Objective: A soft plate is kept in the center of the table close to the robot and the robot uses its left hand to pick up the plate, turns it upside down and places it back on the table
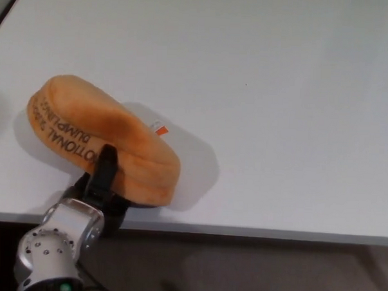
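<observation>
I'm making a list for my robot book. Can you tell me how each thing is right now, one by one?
soft orange plate: held by its near edge, tilted, cannot tell whether it touches the table
left hand: shut on the plate, one black finger over its rim
small tag: sticking out at the plate's far side
white table: flat, shadow under the plate
right hand: not in view

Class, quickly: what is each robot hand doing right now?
Left hand: shut on the soft orange plush plate.
Right hand: not in view.
</observation>
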